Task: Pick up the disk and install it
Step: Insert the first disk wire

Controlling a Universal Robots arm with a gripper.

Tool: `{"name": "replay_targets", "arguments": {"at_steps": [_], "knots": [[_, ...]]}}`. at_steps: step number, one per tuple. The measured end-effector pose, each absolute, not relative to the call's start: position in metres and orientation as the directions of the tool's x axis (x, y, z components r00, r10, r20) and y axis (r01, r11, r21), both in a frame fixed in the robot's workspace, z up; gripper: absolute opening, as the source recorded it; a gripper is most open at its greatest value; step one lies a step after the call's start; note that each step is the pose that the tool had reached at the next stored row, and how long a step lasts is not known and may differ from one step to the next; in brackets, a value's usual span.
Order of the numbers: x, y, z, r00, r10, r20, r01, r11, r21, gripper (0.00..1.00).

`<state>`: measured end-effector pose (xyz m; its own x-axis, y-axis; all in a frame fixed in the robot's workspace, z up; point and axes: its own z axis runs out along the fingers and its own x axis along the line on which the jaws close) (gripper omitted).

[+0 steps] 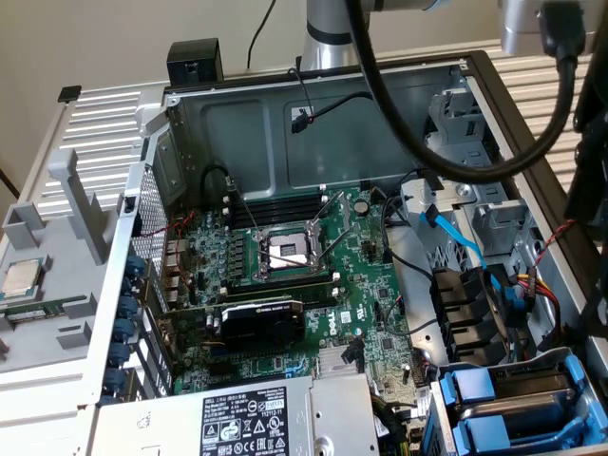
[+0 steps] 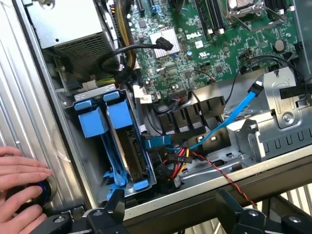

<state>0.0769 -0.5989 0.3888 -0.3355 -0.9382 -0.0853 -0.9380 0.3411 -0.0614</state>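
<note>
Inside the drive cage [image 2: 97, 89] at the corner of an open desktop computer case [image 1: 285, 133], the disk [image 2: 132, 151] sits on edge in its bright blue plastic carrier [image 2: 122, 113], in the slot on the motherboard side. Little of its body shows beyond a dark, narrow flank between blue rails. A second blue carrier [image 2: 92, 122] stands just beside it. The robot's hand [image 2: 170, 202] hangs over the case rim near the cage, its two black fingers [image 2: 115, 207] spread wide and grasping nothing. A light-blue data cable [image 2: 229, 119] trails past the green Dell motherboard [image 2: 195, 39]. A person's hand [image 2: 19, 187] rests on the ribbed tabletop [image 2: 19, 97], fingertips at a dark round button [image 2: 41, 187].
</note>
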Motion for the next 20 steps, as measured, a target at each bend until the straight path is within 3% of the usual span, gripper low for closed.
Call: {"name": "replay_targets", "arguments": {"at_steps": [20], "knots": [[0.063,-0.584,0.357,-0.415,-0.905,-0.093,-0.905,0.421,-0.058,0.83]]}}
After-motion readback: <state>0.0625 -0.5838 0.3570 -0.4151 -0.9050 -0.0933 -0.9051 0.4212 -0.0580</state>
